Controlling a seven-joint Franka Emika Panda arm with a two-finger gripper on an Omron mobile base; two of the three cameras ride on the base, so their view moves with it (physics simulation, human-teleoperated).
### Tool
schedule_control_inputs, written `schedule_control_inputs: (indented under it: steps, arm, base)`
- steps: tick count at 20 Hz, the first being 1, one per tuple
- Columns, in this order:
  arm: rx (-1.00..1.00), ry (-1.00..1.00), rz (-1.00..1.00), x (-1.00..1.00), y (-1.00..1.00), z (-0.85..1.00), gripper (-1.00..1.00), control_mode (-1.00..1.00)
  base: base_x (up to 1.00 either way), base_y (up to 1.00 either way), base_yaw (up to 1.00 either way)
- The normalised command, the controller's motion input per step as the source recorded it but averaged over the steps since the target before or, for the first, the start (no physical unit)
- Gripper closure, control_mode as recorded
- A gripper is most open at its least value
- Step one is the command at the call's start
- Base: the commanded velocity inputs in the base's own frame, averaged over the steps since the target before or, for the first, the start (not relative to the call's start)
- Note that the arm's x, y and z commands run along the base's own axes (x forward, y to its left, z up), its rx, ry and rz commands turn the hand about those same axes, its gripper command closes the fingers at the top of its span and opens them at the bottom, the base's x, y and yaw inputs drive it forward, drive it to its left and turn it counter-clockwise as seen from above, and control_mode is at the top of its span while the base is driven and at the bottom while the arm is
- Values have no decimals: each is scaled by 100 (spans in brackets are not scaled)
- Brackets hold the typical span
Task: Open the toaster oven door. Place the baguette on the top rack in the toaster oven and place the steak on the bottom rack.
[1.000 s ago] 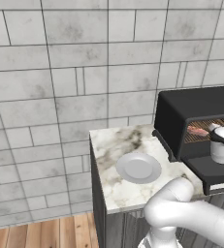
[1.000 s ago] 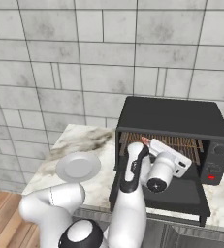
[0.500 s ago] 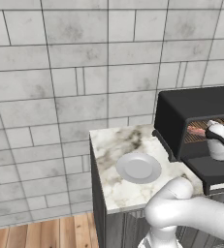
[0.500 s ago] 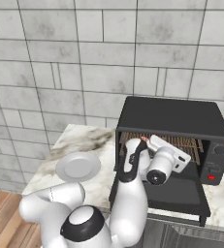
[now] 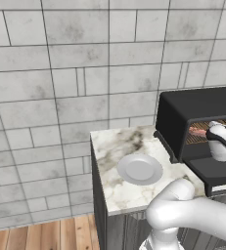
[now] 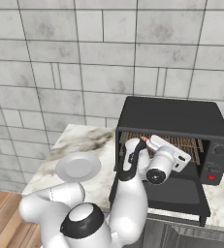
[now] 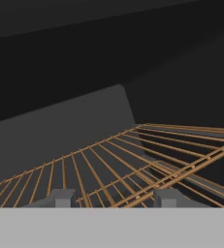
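1. Toaster oven (image 6: 171, 118) stands on the marble counter (image 5: 114, 146) with its door (image 6: 174, 191) dropped flat and open, so both racks can be reached; a pink-red patch that may be the steak (image 5: 198, 132) shows inside, though I cannot be sure.
2. My claw (image 7: 113, 197) reaches into the cavity just above a copper wire rack (image 7: 133, 160); its tips stand apart with nothing seen between them, and whether they are narrowing I cannot tell.
3. My arm bends up from the base, wrist level with the oven mouth; a bare white plate (image 6: 78, 166) sits to the oven's left.
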Motion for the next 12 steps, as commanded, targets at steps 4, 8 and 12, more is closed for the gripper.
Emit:
schedule_control_inputs:
  steps: [4, 8, 12]
  arm:
    - [0, 7, 0, 3, 0, 0, 100, -100]
    - [0, 11, 0, 0, 0, -2, 100, -100]
    - [0, 19, 0, 0, 5, -1, 100, -100]
  base:
    - [0, 0, 0]
    - [0, 0, 0]
    - [0, 0, 0]
